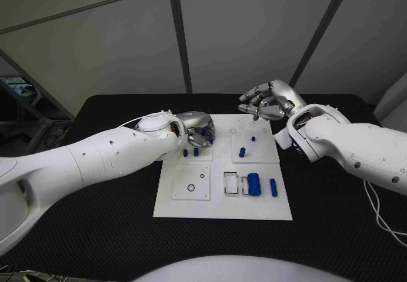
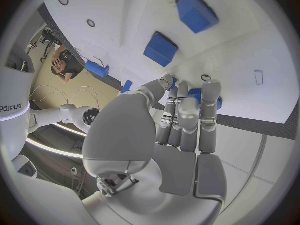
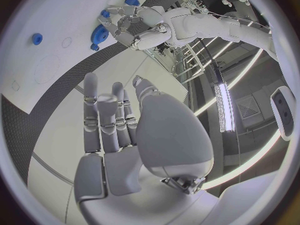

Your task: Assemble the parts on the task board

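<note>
left hand (image 1: 197,130) over task board (image 1: 222,202), fingers on blue part (image 2: 206,96).

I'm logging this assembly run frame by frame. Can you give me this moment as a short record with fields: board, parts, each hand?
board: white task board, flat at the middle of the black table
parts: blue parts lying and standing on the board
left hand: left hand low over the board's far left corner, fingertips at a blue gear; grip unclear
right hand: right hand raised past the board's far edge, fingers loosely apart, holding nothing
</note>
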You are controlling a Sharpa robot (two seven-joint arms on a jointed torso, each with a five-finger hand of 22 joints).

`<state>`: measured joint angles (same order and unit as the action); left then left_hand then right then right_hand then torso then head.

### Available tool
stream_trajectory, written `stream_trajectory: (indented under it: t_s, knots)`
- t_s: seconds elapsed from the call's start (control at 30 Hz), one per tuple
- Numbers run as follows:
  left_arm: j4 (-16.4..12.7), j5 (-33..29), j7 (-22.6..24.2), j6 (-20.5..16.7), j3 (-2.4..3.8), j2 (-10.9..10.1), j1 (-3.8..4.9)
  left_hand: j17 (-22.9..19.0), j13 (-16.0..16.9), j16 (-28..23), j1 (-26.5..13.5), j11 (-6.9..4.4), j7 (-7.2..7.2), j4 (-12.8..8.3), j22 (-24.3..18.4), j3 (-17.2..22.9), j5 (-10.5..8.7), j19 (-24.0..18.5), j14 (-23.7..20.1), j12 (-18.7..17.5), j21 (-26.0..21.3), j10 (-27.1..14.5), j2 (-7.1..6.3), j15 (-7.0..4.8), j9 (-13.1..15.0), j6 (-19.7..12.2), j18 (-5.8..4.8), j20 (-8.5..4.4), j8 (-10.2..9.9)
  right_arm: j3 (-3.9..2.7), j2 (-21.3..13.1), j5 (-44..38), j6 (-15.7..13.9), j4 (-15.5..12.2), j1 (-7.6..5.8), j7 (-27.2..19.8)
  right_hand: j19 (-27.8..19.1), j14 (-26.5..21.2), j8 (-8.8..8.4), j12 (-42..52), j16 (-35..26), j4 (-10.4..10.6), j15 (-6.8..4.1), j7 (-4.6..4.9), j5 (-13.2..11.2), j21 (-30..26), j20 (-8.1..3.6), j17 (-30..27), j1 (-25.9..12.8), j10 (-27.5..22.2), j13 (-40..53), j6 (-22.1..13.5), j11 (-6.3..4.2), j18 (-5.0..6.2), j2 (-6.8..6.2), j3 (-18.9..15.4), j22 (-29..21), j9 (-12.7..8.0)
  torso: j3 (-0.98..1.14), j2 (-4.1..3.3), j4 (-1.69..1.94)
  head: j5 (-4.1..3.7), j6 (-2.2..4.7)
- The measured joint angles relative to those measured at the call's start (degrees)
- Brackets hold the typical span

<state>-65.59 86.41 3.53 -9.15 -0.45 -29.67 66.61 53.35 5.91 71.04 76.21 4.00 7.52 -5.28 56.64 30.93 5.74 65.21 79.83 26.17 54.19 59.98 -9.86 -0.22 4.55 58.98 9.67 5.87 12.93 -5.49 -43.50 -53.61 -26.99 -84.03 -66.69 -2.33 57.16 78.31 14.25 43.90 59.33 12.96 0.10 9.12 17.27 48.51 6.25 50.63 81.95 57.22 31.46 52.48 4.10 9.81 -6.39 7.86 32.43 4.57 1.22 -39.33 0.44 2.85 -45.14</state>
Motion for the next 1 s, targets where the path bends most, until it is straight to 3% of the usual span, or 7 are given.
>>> stream_trajectory:
  t_s: [0.2,0.5,0.63,0.87,1.0]
  knots:
    - [0.0,-0.5,0.2,-0.3,-0.03,0.0,-0.12,2.3,-0.4,1.7,-0.2,-0.73,-0.53,0.1,1.6,0.4,-0.01,1.0,1.1,-0.8,1.5,2.7,0.56,-0.7,0.2,2.9,0.0,-0.53,0.3,0.0,0.0,0.0,0.0,0.0,0.0,0.0,0.0,0.0,0.0,0.0,0.0,0.0,0.0,0.0,0.0,0.0,0.0,0.0,0.0,0.0,0.0,0.0,0.0,0.0,0.0,0.0,0.0,0.0,0.0,0.0,0.0,0.01,-0.03]
    - [-0.9,-1.8,0.7,-1.4,0.17,-1.0,-0.5,2.7,-0.7,2.2,-0.1,-0.88,-0.67,0.1,2.2,0.4,-0.07,1.4,1.3,-1.4,1.9,3.8,0.91,-0.91,0.4,3.8,-0.01,-0.53,0.2,0.0,0.0,0.0,0.1,0.0,0.0,0.0,0.0,0.0,0.0,0.0,0.0,0.0,0.0,0.0,0.0,-0.2,0.0,0.0,0.0,0.0,-0.1,0.0,0.0,0.0,0.0,0.0,0.0,0.0,-0.03,0.01,0.0,0.04,0.08]
    - [-1.9,-2.5,0.8,-1.7,1.37,-1.8,-0.68,2.7,-0.8,2.2,-0.1,-0.84,-0.67,0.1,2.3,0.4,-0.08,1.4,1.5,-1.6,2.0,3.8,0.9,-0.71,0.4,3.8,-0.01,-0.53,0.2,0.0,-0.1,0.0,0.1,0.0,0.0,0.0,0.0,0.0,0.0,0.0,0.0,0.0,0.0,0.0,0.0,-0.2,0.0,0.0,0.0,0.0,-0.1,0.0,0.0,0.0,0.0,0.0,0.0,0.0,-0.04,0.02,0.0,0.03,0.17]
    - [-4.1,-3.5,0.8,-2.3,4.36,-3.9,-0.67,2.8,-0.8,2.4,-0.1,-1.04,-0.67,0.1,2.4,0.4,-0.08,1.6,1.5,-1.6,2.0,4.0,0.9,-0.71,0.4,3.8,-0.02,-0.74,0.2,0.0,-0.1,0.0,0.1,0.1,0.0,0.0,0.0,0.0,0.04,0.0,0.0,0.0,0.0,0.0,0.0,-0.2,0.0,0.0,0.0,0.0,-0.1,0.0,0.0,0.0,0.0,0.0,0.0,0.0,-0.04,0.06,0.07,0.1,0.26]
    - [-5.8,-3.9,0.8,-2.5,5.41,-5.5,-0.67,2.8,-0.8,2.4,-0.1,-1.04,-0.46,0.1,2.4,0.4,-0.08,1.6,1.5,-1.8,2.0,4.0,0.9,-0.71,0.4,4.0,-0.02,-0.74,0.2,0.0,-0.1,0.0,0.1,0.1,0.0,0.0,0.0,0.0,0.2,0.0,-0.3,0.0,0.0,0.0,0.0,-0.2,0.0,0.0,0.0,0.0,-0.2,0.0,0.0,0.0,0.0,0.0,0.0,0.0,-0.04,0.06,0.08,0.28,0.38]
